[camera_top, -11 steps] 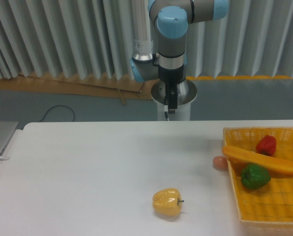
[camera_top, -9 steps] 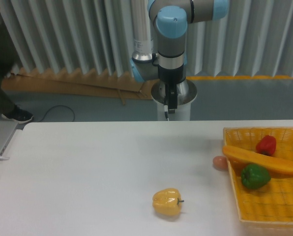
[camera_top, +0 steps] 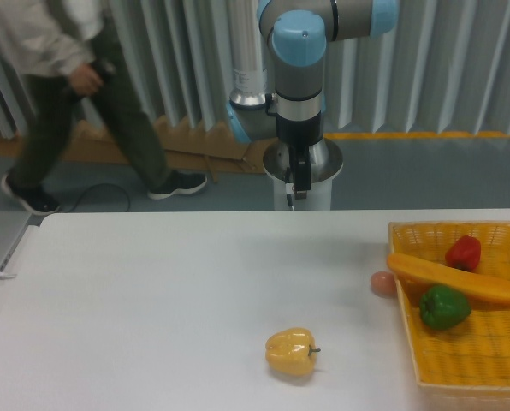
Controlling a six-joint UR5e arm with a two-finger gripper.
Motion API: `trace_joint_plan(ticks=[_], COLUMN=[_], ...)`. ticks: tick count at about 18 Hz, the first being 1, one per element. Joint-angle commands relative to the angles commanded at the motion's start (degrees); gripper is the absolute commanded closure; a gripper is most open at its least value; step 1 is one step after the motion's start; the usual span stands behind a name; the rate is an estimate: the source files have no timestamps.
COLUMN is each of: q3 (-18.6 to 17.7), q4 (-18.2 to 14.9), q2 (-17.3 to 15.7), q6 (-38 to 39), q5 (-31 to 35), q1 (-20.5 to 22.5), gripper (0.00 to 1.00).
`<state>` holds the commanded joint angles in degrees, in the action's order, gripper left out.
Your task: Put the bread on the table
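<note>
The bread (camera_top: 457,278), a long orange-golden loaf, lies slanted across the yellow woven basket (camera_top: 477,360) at the right, its left end resting over the basket's rim. The white table (camera_top: 152,300) spreads in front of it. My gripper (camera_top: 299,190) hangs from the blue-and-grey arm above the table's far edge, well left of and behind the bread, holding nothing. It is seen edge-on as a narrow dark shape, so its jaws cannot be read.
A red pepper (camera_top: 464,252) and a green pepper (camera_top: 444,307) lie in the basket beside the loaf. A pinkish ball (camera_top: 382,283) touches the basket's left side. A yellow pepper (camera_top: 291,352) sits near the front. A person (camera_top: 75,94) walks behind the table.
A person has walked into view behind the table from the left. The arm, the bread and the other objects have not moved.
</note>
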<state>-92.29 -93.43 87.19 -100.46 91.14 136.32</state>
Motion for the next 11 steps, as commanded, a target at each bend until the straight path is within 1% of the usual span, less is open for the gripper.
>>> trace_joint_plan(ticks=[9,11], q3=[0.97,1.23], q4=[-0.09,-0.09], q2=[0.35,1.05], q6=[0.71,0.79], q5=[-0.26,-0.27], q1=[0.26,0.44], gripper=[0.00,0.00])
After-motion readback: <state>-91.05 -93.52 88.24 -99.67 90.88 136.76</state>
